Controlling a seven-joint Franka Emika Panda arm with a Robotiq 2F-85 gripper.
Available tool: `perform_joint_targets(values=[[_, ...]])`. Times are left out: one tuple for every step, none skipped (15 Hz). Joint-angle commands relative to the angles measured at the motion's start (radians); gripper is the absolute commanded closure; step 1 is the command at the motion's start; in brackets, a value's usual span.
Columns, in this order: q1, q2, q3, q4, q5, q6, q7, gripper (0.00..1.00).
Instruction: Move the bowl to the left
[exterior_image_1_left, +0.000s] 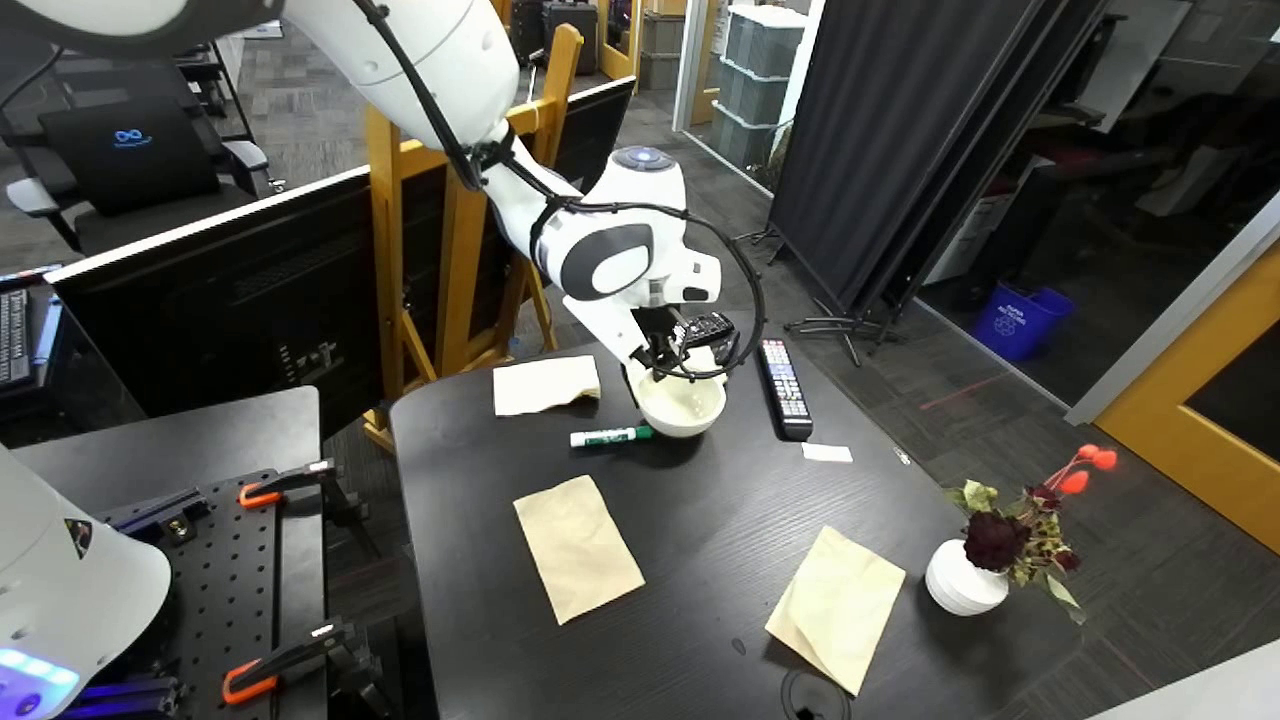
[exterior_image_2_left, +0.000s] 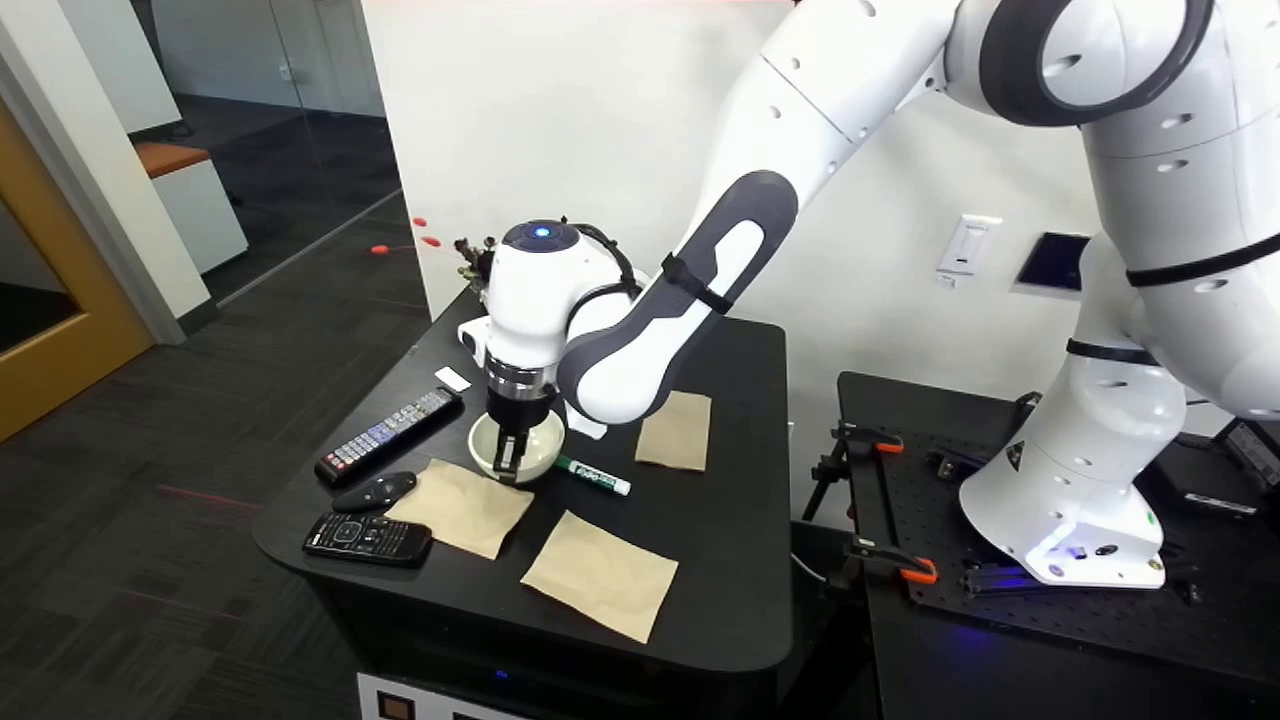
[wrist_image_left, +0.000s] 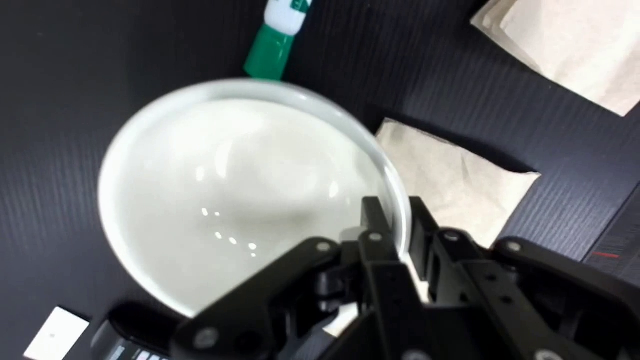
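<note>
Bowl, white and round: I have its rim between the opening jaws of the Robotiq gripper, one inside, one outside. In the wrist view, most of it lies left of them; green-capped marker just beside the rim, contact unclear.

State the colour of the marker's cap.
The marker cap is green; it shows best in the wrist view.

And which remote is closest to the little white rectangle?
The longest remote, its end near the white rectangle; the oval remote and the short wide remote lie farther off.
</note>
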Motion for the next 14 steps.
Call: perform_joint_targets(values=[[0.008, -0.020, -0.003, -0.015, 0.005, 0.001, -0.025, 0.50], [0.008, -0.028, -0.004, -0.022, 0.005, 0.005, -0.025, 0.42], [0.007, -0.035, -0.003, -0.028, 0.006, 0.010, -0.025, 0.35], [0.004, -0.052, -0.001, -0.041, 0.007, 0.017, -0.028, 0.28], [0.003, -0.068, -0.002, -0.053, 0.007, 0.020, -0.025, 0.20], [0.003, -0.083, -0.004, -0.054, 0.007, 0.006, -0.026, 0.13], [0.003, -0.104, -0.009, -0.056, 0.009, -0.018, -0.018, 0.05], [0.001, -0.126, -0.012, -0.061, 0.011, -0.034, -0.016, 0.01], [-0.011, -0.150, -0.004, -0.068, 0.019, -0.060, -0.028, 0.00], [-0.019, -0.171, 0.001, -0.074, 0.024, -0.080, -0.037, 0.00], [-0.020, -0.197, -0.003, -0.083, 0.022, -0.097, -0.036, 0.00], [-0.025, -0.217, -0.002, -0.090, 0.024, -0.111, -0.041, 0.00], [-0.031, -0.238, 0.000, -0.099, 0.027, -0.123, -0.046, 0.00], [-0.036, -0.257, 0.003, -0.106, 0.031, -0.136, -0.053, 0.00]])
